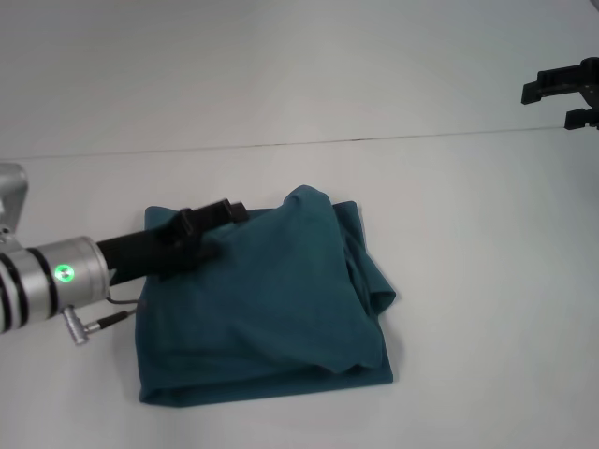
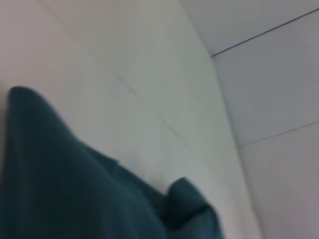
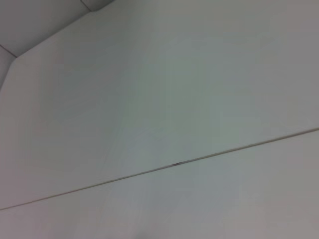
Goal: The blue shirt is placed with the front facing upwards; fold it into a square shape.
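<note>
The blue shirt (image 1: 267, 304) lies on the white table (image 1: 468, 281) folded into a rough square several layers thick, with no lettering showing. Its right edge is bunched into loose folds. My left gripper (image 1: 213, 218) reaches in from the left and sits low over the shirt's far left corner, on or just above the cloth. The left wrist view shows teal fabric of the blue shirt (image 2: 60, 189) close up against the pale table. My right gripper (image 1: 569, 94) hangs raised at the far right, away from the shirt, open and holding nothing.
A thin dark seam (image 1: 309, 142) runs across the table behind the shirt; the same seam (image 3: 174, 164) crosses the right wrist view. A silver arm link with a green light (image 1: 64, 273) stands at the left edge.
</note>
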Controlling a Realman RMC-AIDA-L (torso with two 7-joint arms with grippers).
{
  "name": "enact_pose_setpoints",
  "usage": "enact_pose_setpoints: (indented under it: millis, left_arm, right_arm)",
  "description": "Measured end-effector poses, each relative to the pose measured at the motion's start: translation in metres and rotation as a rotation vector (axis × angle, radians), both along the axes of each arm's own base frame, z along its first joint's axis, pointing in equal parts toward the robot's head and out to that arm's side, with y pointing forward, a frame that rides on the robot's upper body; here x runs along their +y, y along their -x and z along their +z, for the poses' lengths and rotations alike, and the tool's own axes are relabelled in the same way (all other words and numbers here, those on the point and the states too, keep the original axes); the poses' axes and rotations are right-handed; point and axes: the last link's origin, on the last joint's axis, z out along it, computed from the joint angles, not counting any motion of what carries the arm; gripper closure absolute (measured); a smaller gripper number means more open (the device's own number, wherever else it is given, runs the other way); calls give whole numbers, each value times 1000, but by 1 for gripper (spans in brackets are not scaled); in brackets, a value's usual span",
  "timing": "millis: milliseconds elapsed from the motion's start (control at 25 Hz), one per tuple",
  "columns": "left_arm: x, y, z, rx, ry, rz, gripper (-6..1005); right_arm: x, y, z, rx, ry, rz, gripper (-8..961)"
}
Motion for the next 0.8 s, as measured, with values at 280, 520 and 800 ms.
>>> enact_pose_setpoints:
  millis: [280,520,800]
  left_arm:
    - [2,3,-7,60,13,0,125]
    - [-14,-7,43,1,-5,-181,125]
    - [-56,10,78,157,-68,-585,125]
  right_arm:
    - [-4,-6,-2,-2,6,-6,25]
    - [-7,-4,-1,-3,14,69,25]
    - [-49,8,-47,110,71,571,25]
